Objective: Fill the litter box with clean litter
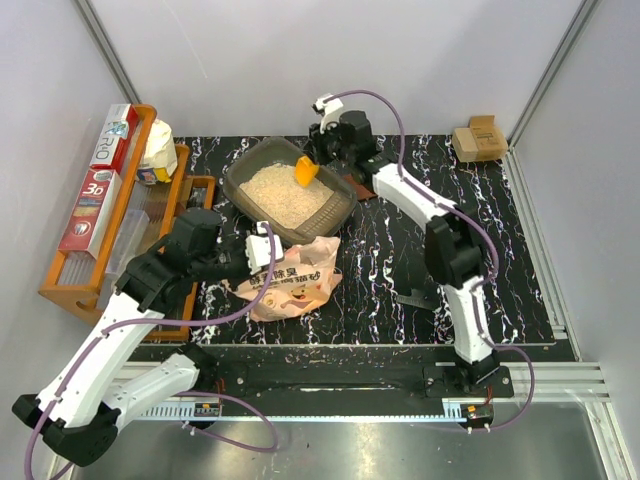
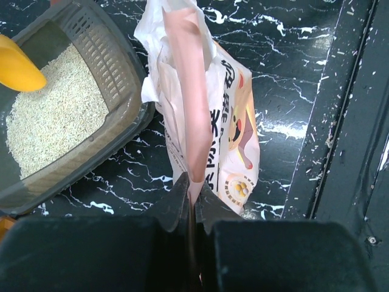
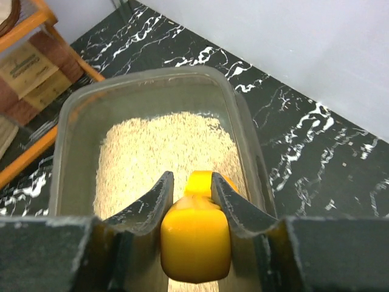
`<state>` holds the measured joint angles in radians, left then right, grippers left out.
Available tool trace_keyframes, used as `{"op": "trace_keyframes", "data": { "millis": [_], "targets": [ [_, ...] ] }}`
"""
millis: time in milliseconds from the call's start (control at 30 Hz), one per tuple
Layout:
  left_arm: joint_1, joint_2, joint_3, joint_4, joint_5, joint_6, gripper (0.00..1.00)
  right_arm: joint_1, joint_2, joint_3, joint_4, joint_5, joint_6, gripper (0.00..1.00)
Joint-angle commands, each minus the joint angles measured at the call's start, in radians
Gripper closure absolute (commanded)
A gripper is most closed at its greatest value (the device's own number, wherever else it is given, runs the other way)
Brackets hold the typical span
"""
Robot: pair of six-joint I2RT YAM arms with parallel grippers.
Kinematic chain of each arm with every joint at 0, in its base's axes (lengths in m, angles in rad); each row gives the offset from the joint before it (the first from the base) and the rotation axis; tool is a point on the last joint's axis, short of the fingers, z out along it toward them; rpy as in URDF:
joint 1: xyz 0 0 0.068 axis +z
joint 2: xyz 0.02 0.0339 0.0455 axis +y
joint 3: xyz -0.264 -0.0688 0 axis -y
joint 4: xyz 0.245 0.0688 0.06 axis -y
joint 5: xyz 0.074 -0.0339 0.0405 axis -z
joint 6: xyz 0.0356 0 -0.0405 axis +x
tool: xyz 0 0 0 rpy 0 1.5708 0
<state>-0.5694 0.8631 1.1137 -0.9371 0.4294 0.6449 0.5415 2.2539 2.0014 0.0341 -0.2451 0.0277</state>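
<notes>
**Top view:** The litter box (image 1: 233, 186) is sitting centre-upper in the frame, with its long axis running upper left to lower right. The clean litter (image 1: 283, 197) is already covering most of the floor. The right gripper (image 1: 321, 159) is reaching in from the box's upper-right side and hanging the yellow scoop (image 1: 306, 172) over the litter, so the R arm is the nearer one. The left gripper (image 1: 266, 247) is sitting just below-left of the box and pinching the pink bag (image 1: 297, 287), which is lying against the box's lower edge.

**L wrist view:** The left gripper (image 2: 191, 184) is clenching a pink fold of the bag (image 2: 228, 131). The bag is stretching away toward the top of the frame. The box (image 2: 118, 58) is lying upper left, beside the bag, w/ the litter (image 2: 58, 121) and the scoop tip (image 2: 18, 72) inside.

**R wrist view:** The right gripper (image 3: 191, 182) is grasping the scoop (image 3: 194, 243) by its handle. The box (image 3: 65, 118) is lying straight ahead and below, with its long axis pointing away up the frame. The litter (image 3: 155, 146) is directly under the scoop's front end. Judging by this, any spreading stroke is going to run along that axis.
</notes>
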Motion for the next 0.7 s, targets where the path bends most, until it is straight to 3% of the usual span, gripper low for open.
{"op": "trace_keyframes", "data": {
  "millis": [0,200,300,400,567,667],
  "targets": [
    [0.003,-0.015,-0.006,0.118,0.077,-0.036,1.00,-0.002,-0.298,-0.137,0.124,-0.011,-0.103,1.00],
    [-0.004,0.020,0.008,0.187,0.138,-0.083,1.00,-0.112,-0.519,-0.254,-0.066,0.015,0.122,1.00],
    [-0.014,0.043,0.015,0.207,0.158,-0.083,1.00,-0.259,-0.611,-0.362,-0.175,-0.038,0.245,1.00],
    [-0.024,0.068,0.014,0.240,0.164,-0.085,1.00,-0.398,-0.704,-0.514,-0.249,-0.124,0.255,1.00],
    [-0.030,0.091,0.015,0.259,0.161,-0.047,1.00,-0.575,-0.790,-0.665,-0.406,-0.385,0.256,0.90],
    [-0.035,0.099,0.011,0.287,0.164,-0.054,1.00,-0.626,-0.807,-0.728,-0.453,-0.523,0.248,0.94]
  ]
}}
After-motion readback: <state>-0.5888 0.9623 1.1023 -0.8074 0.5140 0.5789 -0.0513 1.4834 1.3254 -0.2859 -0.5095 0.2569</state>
